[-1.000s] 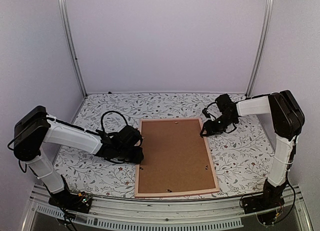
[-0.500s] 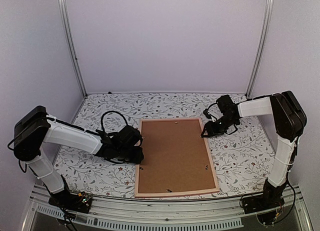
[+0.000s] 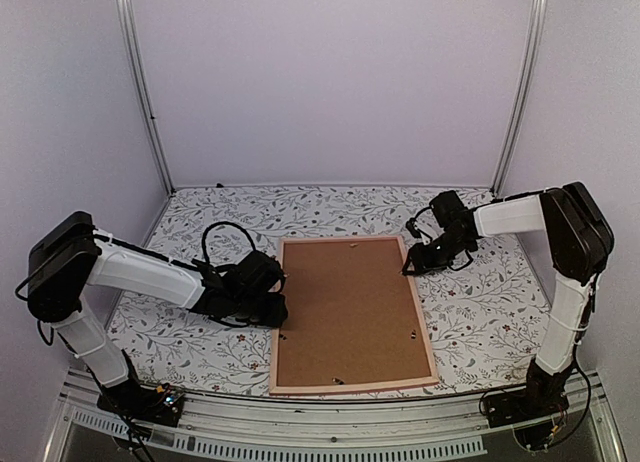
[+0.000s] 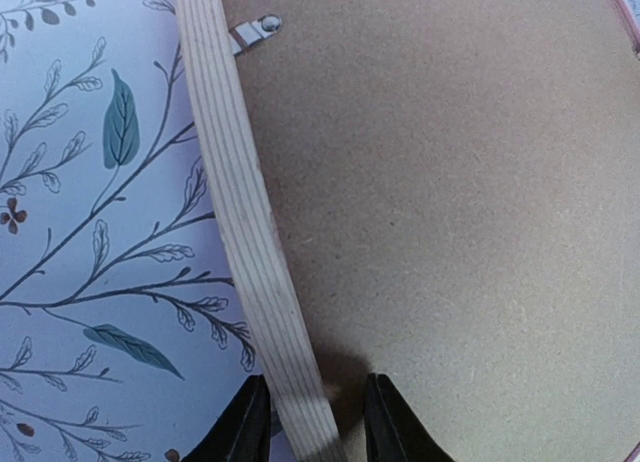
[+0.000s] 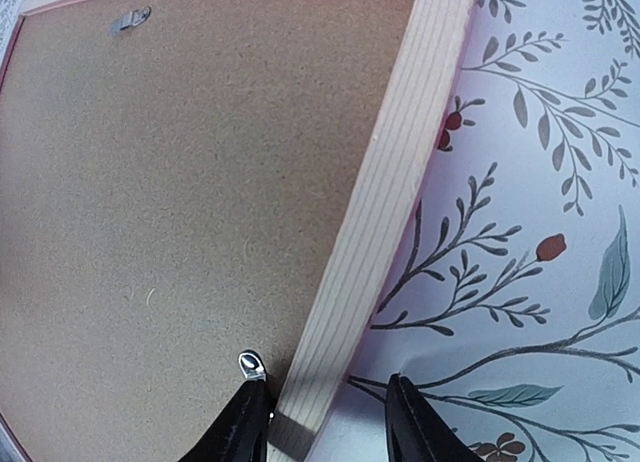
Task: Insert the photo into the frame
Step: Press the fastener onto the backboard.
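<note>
The pink frame [image 3: 432,354] lies face down in the middle of the table, with the brown hardboard backing [image 3: 345,307] filling it. The photo is hidden. My left gripper [image 3: 277,312] is at the frame's left side. In the left wrist view its jaws [image 4: 312,427] stand open astride the pale wooden rail [image 4: 240,212], one finger on the cloth and one over the backing [image 4: 450,202]. My right gripper [image 3: 408,265] is at the frame's upper right side. Its jaws [image 5: 330,422] stand open astride the rail [image 5: 390,182], with the inner finger beside a metal clip [image 5: 251,365].
Small metal clips [image 4: 252,30] [image 5: 132,20] hold the backing along the frame's inner edge. The floral tablecloth [image 3: 200,232] covers the table. White walls and metal posts [image 3: 145,92] close the back and sides. The table's front rail [image 3: 330,422] runs below the frame.
My right gripper has shifted very slightly along the frame's right edge. The left arm and the frame have not moved.
</note>
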`<state>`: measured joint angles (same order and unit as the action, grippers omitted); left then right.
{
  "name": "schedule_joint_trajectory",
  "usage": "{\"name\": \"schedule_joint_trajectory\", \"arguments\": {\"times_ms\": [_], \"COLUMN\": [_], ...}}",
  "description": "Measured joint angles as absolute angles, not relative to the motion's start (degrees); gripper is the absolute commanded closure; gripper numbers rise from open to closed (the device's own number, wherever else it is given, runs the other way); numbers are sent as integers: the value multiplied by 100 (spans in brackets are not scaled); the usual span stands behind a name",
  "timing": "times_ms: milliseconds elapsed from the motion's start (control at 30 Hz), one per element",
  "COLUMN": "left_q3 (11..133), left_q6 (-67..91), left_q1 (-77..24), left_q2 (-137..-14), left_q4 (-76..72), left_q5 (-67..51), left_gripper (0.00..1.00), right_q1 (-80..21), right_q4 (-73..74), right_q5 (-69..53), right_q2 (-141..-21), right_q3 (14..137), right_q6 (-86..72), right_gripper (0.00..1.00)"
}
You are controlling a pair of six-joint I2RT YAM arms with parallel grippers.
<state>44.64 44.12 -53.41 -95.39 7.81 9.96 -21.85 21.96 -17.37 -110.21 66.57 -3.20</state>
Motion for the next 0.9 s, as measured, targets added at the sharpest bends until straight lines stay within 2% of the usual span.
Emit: {"name": "schedule_joint_trajectory", "arguments": {"times_ms": [100, 267, 533, 733, 900], "left_q3": [4464, 4464, 4464, 4464, 4464], "left_q6": [4412, 4412, 4414, 4414, 4414], "left_q1": [-5341, -5341, -5341, -5341, -5341], "left_q2": [-9555, -9572, -9572, -9572, -9572], "left_q4": [755, 701, 701, 698, 692], "left_q5": [996, 998, 998, 998, 998], "left_gripper": [66, 66, 66, 66, 66], "right_q1": [-2217, -2235, -2233, -2231, -2235], "right_q4": [2154, 2132, 2139, 2165, 2169], "right_q5": [-1680, -1686, -1798, -1883, -1892], "right_q2": [-11000, -10989, -10989, -10989, -10989], "right_q3": [6632, 6632, 6632, 6635, 6635], "right_q6": [-370, -451, -539, -541, -534], "right_gripper": [65, 66, 54, 50, 51]}}
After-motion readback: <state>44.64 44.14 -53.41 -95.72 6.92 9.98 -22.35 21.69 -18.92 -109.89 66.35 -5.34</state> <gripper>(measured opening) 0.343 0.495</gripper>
